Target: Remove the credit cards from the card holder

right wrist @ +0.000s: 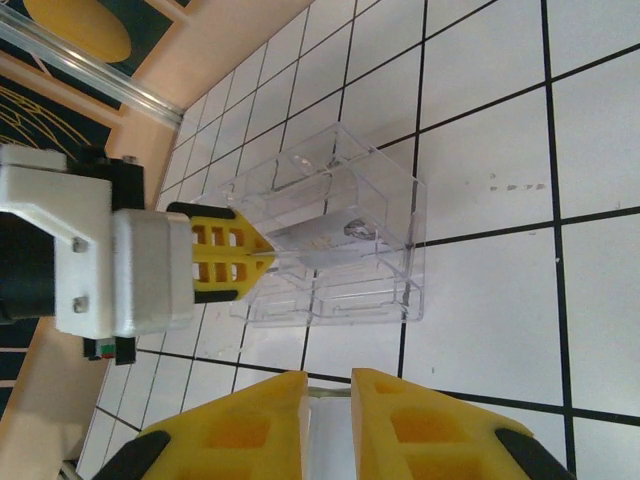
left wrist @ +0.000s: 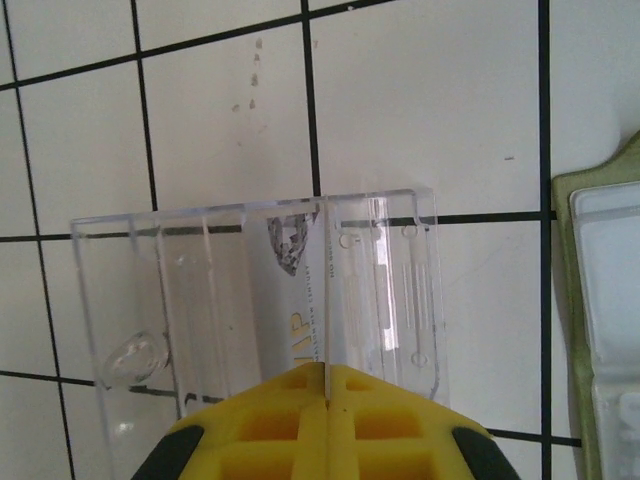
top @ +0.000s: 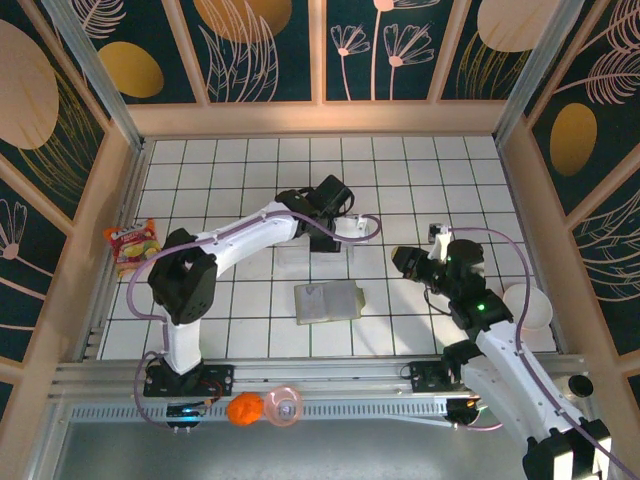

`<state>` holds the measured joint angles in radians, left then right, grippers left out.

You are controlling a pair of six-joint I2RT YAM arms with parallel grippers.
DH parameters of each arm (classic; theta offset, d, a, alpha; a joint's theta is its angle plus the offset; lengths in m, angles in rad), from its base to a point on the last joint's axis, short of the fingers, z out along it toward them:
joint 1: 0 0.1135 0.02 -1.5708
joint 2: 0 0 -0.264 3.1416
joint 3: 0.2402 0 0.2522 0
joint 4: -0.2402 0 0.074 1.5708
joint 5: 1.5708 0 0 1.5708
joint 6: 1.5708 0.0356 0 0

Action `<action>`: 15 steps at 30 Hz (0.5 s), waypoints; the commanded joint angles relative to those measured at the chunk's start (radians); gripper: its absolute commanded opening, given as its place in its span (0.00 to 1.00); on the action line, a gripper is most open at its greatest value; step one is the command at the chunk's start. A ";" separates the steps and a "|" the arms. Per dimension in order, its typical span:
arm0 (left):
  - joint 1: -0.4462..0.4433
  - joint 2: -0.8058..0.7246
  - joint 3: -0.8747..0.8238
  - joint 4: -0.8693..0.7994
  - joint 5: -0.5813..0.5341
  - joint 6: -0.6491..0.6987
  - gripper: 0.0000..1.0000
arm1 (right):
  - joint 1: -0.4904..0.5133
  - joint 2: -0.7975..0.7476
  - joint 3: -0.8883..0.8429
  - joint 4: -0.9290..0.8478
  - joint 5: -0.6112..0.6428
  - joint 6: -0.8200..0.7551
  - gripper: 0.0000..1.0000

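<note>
One wallet (top: 328, 302) lies open. Left fingers (left wrist: 270, 420) pinch one card (right wrist: 315, 243), marked "VIP", in the one clear tray (left wrist: 200, 300); right fingers (right wrist: 250, 430) narrowly apart, grip unclear.

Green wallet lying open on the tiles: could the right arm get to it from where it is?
Probably yes. The card holder lies on bare tiles with nothing between it and the right pincer. The left pincer is farther back, holding a credit card in the clear tray.
</note>
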<state>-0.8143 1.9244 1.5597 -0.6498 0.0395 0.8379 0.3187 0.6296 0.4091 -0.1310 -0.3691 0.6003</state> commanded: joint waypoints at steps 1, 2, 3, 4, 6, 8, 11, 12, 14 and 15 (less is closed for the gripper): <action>0.008 0.026 0.018 0.013 -0.018 0.024 0.00 | -0.015 0.002 0.017 0.040 -0.029 -0.018 0.19; 0.009 0.032 0.021 0.009 -0.024 0.024 0.00 | -0.018 0.002 0.017 0.044 -0.032 -0.017 0.19; 0.010 0.037 0.025 0.010 -0.027 0.021 0.00 | -0.019 0.004 0.017 0.045 -0.035 -0.017 0.19; 0.009 0.038 0.026 0.010 -0.026 0.018 0.00 | -0.022 0.005 0.017 0.046 -0.038 -0.018 0.19; 0.010 0.042 0.025 0.017 -0.035 0.015 0.00 | -0.024 0.007 0.019 0.048 -0.044 -0.019 0.19; 0.010 0.047 0.024 0.020 -0.041 0.013 0.00 | -0.026 0.007 0.017 0.051 -0.048 -0.018 0.19; 0.009 0.054 0.026 0.019 -0.043 0.008 0.00 | -0.029 0.009 0.014 0.055 -0.052 -0.017 0.19; 0.010 0.056 0.026 0.020 -0.047 0.004 0.00 | -0.031 0.009 0.014 0.057 -0.055 -0.018 0.19; 0.009 0.061 0.027 0.021 -0.051 -0.003 0.00 | -0.030 0.009 0.013 0.057 -0.056 -0.018 0.19; 0.010 0.062 0.027 0.023 -0.058 -0.006 0.00 | -0.031 0.009 0.013 0.054 -0.056 -0.017 0.19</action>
<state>-0.8097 1.9621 1.5635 -0.6292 -0.0002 0.8364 0.2985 0.6380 0.4091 -0.1089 -0.4030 0.6003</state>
